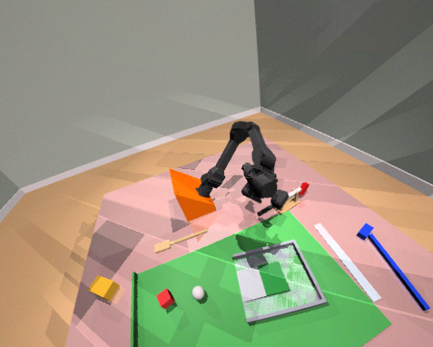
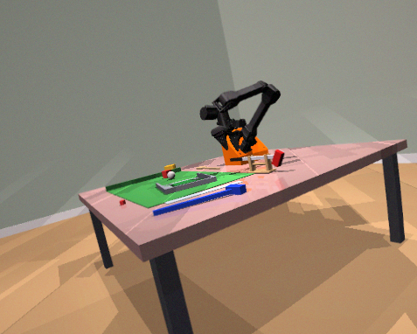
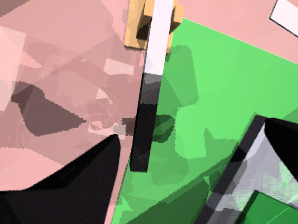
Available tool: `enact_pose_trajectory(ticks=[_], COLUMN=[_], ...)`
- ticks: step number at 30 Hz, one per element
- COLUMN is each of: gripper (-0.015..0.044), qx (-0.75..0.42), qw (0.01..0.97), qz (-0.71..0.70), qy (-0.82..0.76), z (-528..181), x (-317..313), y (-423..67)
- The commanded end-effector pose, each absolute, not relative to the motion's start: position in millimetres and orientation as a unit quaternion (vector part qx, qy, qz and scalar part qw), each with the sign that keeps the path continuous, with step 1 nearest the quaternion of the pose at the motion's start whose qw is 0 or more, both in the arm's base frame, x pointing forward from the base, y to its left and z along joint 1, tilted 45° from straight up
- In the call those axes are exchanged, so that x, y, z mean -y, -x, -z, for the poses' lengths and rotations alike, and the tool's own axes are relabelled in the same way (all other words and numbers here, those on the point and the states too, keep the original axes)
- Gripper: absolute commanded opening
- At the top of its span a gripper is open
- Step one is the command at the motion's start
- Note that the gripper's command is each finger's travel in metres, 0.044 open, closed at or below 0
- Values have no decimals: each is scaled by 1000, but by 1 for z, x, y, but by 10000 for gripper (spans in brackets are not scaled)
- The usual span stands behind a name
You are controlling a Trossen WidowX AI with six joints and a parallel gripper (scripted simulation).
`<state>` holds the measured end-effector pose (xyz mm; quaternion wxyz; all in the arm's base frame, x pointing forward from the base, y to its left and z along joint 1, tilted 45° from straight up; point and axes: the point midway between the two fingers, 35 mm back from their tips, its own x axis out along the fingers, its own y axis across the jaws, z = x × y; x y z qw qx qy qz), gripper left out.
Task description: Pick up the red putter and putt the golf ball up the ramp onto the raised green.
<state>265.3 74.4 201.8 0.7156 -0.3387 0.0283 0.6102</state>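
Tool over the putter grip, nothing held yet.

My tool (image 1: 270,208) hangs low above the dark grip end of the putter (image 3: 150,75), fingers spread wide apart and empty; in the wrist view the shaft runs up between them, so I judge the approach is lined up for a grasp along the handle. The putter rests on a small wooden stand (image 1: 289,206) at the far edge of the green mat (image 1: 349,313), its red head (image 1: 304,188) raised off the desk (image 2: 336,162), presumably so my fingers can get under the shaft. The ball (image 1: 198,292) sits on the mat well apart from me, just beside a red cube (image 1: 165,298), with the grey-framed raised green (image 1: 312,282) between it and the stand. The pick-up step is not yet done.
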Motion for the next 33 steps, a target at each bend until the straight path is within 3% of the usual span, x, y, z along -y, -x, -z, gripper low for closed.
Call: enact_pose_trajectory(ticks=[1,33], gripper=[440,440], qx=[-154,-153], qw=[712,712], qz=[-649,-649], qy=[219,218], z=[-192,-159], x=[-77,-109], y=[-250,-256])
